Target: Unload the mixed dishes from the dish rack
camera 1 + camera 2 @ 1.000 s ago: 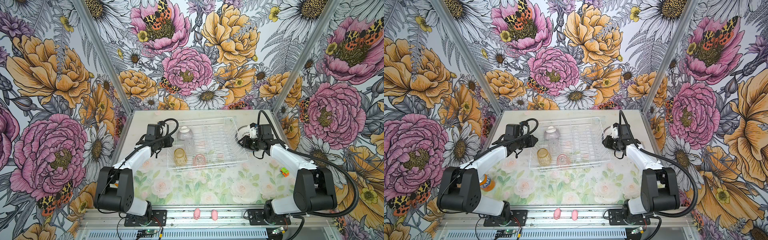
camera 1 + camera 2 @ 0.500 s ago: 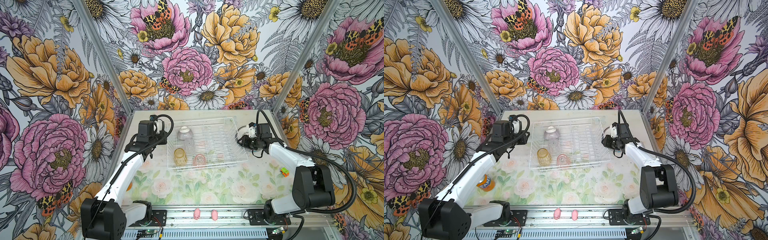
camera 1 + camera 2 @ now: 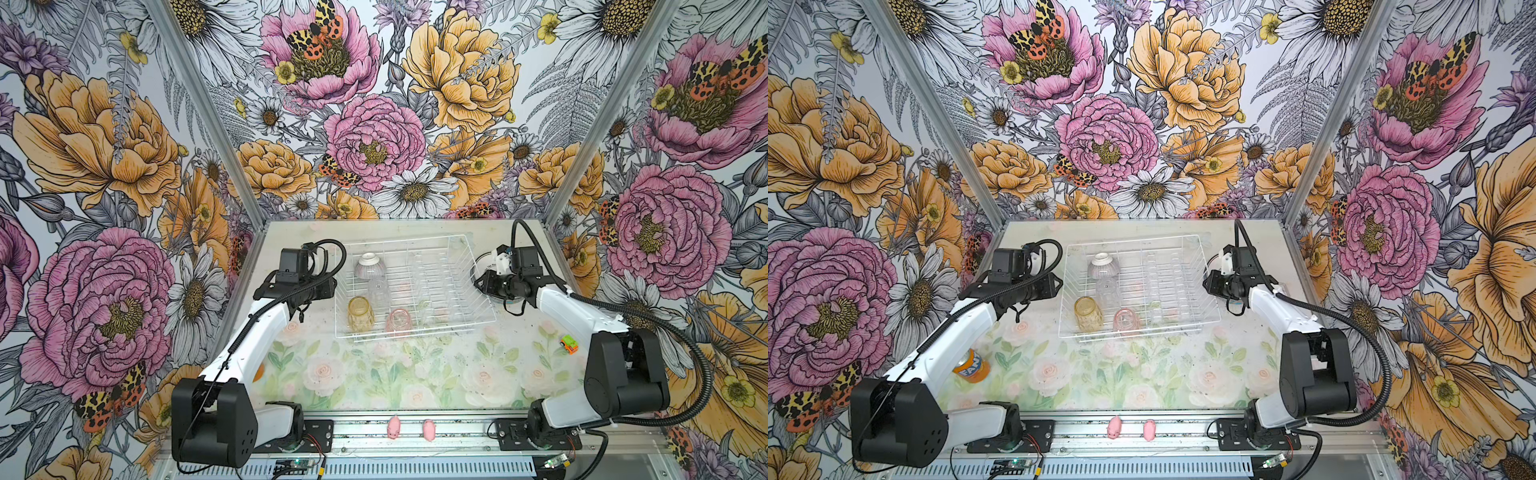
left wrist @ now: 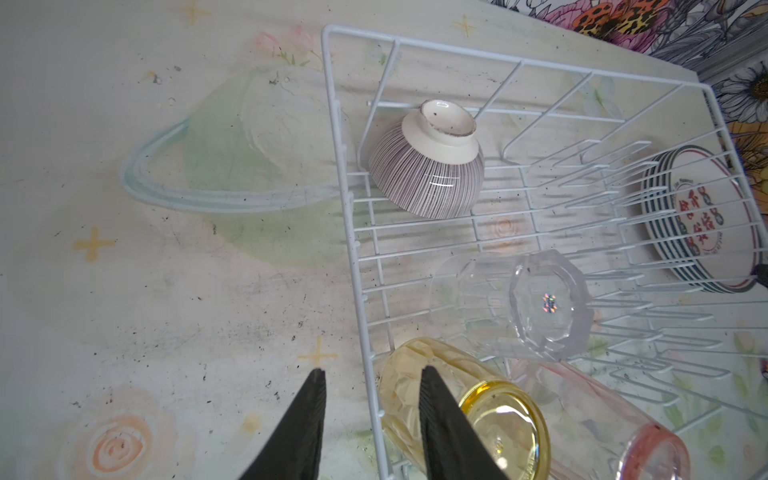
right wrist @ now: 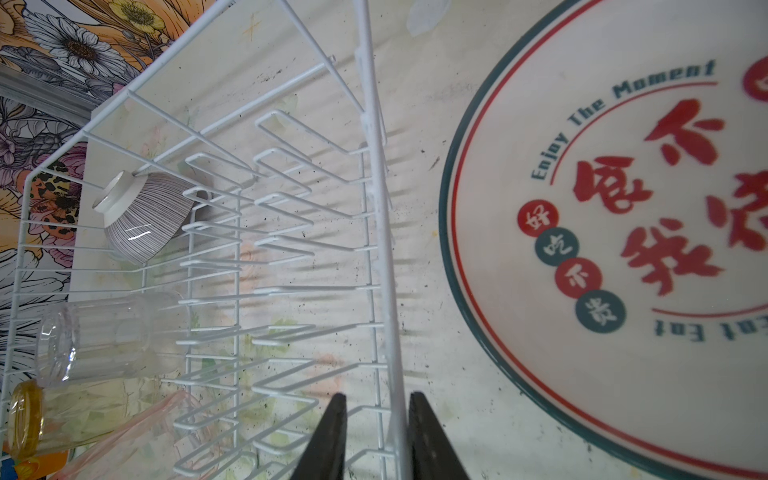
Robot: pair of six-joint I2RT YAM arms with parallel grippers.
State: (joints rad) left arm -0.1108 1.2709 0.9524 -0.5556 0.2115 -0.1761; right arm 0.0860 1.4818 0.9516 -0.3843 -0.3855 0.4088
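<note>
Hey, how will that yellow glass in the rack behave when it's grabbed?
The yellow glass looks glossy, so probably slippery. Tall and narrow, it may tip against the pink glass beside it. If real glass, rigid but breakable.

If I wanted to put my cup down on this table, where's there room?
Roomiest: the table between the dish rack and the pink pigs. Also bare: the strip left of the rack in both top views, and the rack's right half. Crowded: its left half, with bowl and three tumblers; stacked plates fill the strip right of it.
</note>
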